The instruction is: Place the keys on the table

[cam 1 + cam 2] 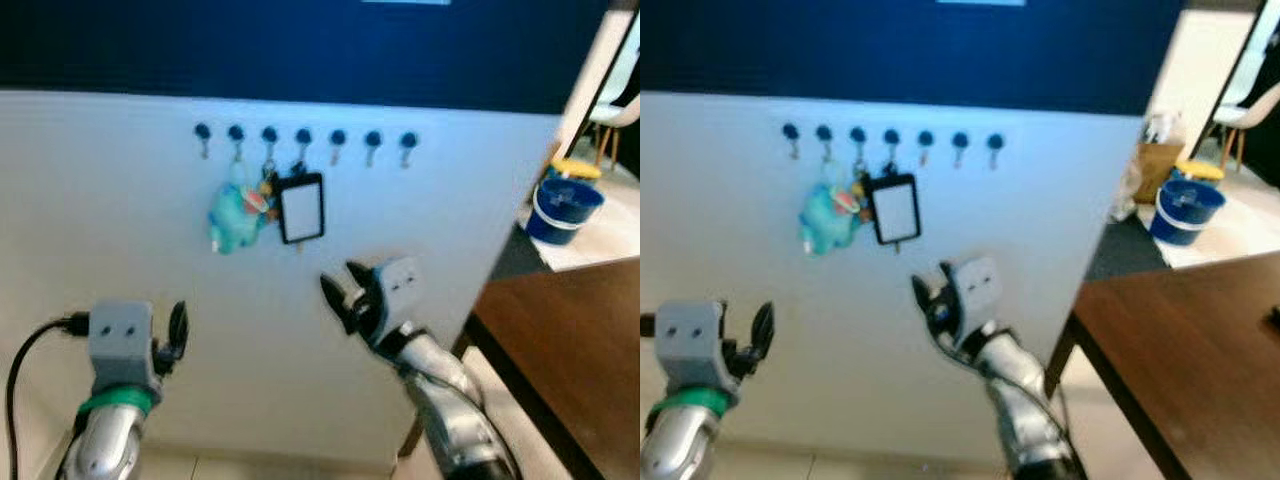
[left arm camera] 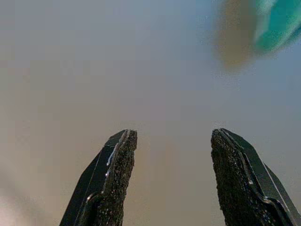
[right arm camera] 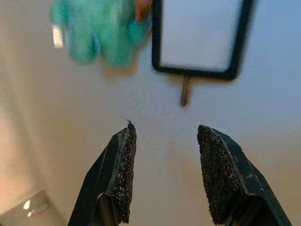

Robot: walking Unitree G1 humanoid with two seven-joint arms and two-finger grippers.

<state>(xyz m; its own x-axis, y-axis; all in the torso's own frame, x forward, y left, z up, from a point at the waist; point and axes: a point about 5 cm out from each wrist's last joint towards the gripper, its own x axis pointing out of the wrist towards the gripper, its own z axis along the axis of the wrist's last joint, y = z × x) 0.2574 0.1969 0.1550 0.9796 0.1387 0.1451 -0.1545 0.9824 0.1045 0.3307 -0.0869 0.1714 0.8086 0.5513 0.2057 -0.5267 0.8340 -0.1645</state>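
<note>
— So, from the head view, where are the keys [image 1: 272,190]?
— Hanging off a hook [image 1: 269,134] on the white panel [image 1: 120,220], above the right gripper [image 1: 345,287], its fingers spread.
— And the right wrist view?
— Straight ahead, hanging lengthwise. The left gripper [image 2: 171,176] gapes too, farther off.

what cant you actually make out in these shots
- Keys themselves: behind the teal plush charm and black-framed card holder; eye views too blurred to count them.
- Which hook holds the bunch: too small and blurred.
- Brown table: cut off by the eye views' edge.
- Right gripper: plush top cropped in its wrist view.
</note>
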